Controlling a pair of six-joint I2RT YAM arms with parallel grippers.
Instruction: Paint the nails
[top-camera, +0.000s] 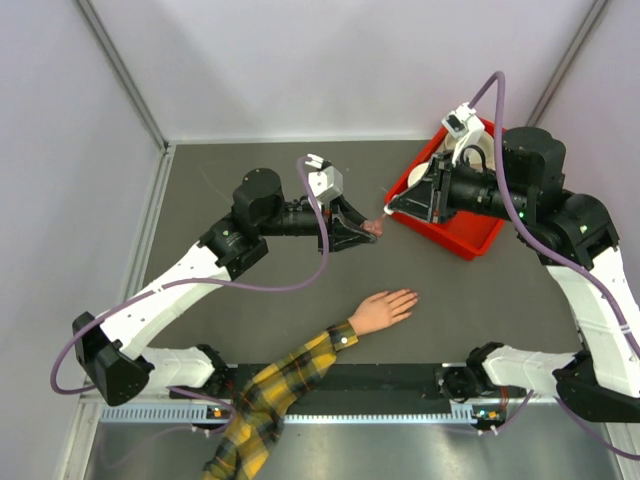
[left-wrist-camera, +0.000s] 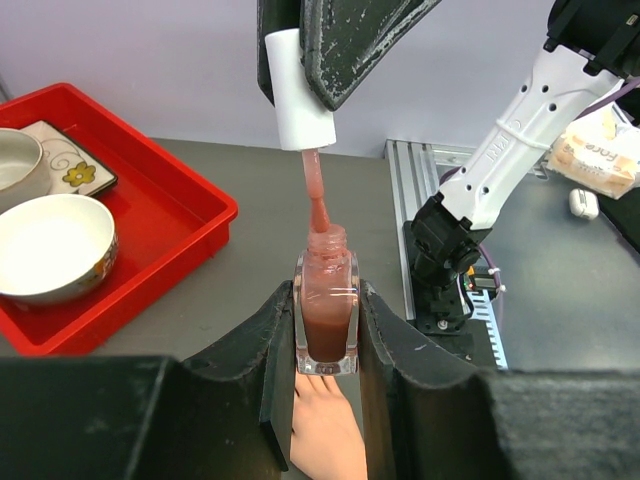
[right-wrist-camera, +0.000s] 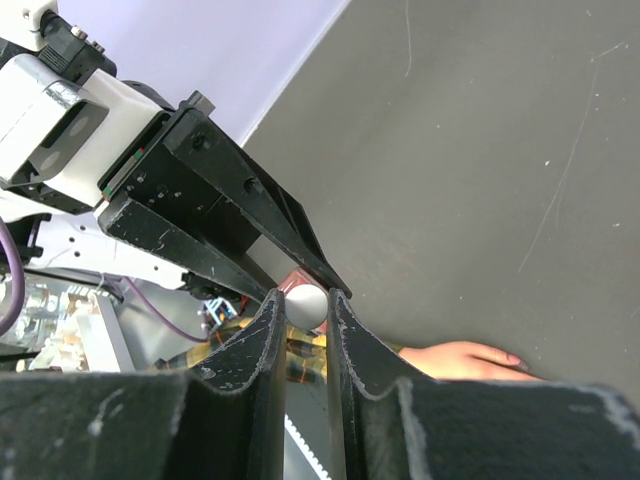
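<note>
Pink polish fills the small bottle (left-wrist-camera: 326, 310) that my left claw (top-camera: 366, 228) clamps upright above the table. My right claw (top-camera: 392, 210) is pinched on the white cap (left-wrist-camera: 298, 95), with the tip of its brush (left-wrist-camera: 317, 195) at the bottle's mouth. The mannequin hand (top-camera: 385, 308) lies flat nearer my bases, well apart from the brush. Its nails (top-camera: 410, 297) are too small to judge, though I reckon some are painted already. The bottle is open and the brush looks loaded; some strokes are already done.

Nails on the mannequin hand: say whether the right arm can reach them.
Probably yes: the right gripper holds the brush cap at the bottle, and nothing stands between it and the nails.
</note>
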